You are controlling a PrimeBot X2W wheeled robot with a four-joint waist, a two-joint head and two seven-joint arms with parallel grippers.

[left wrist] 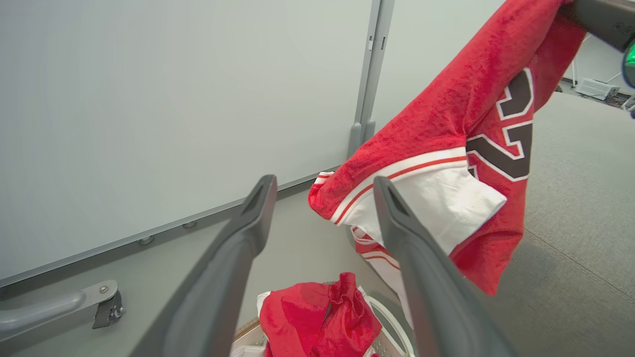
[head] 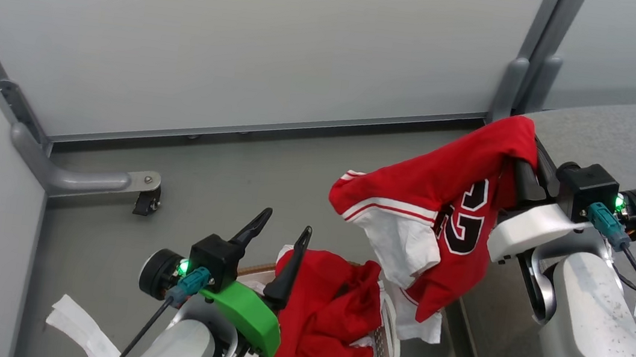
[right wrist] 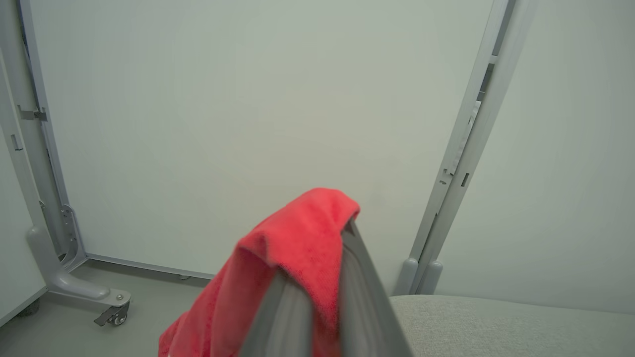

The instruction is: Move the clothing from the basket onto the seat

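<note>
- Right of frame, our right gripper (head: 526, 161) clamps the jersey (head: 443, 200); we should lift its hem clear onto the seat (head: 632, 138).
- Lower left, our left gripper (head: 286, 221) gapes wide.

Left pincer (head: 286, 221) spread, right pincer (head: 532, 159) clamped high.

- The basket (head: 386, 347) sits on the floor, near and central, just left of the seat (head: 632, 138).
- The seat takes up the right side and runs back to the far panels (head: 249, 43).
- One garment (head: 331, 319) lies heaped in the basket.
- The sleeved garment (head: 445, 182) hangs from the right gripper (head: 531, 168) above the seat's left edge, its lower end over the basket's right rim.
- The left gripper (head: 288, 220) hovers over the basket's left side, left of the heaped garment.
- A wheeled panel foot (head: 140, 190) stands far left, well apart from the basket.
</note>
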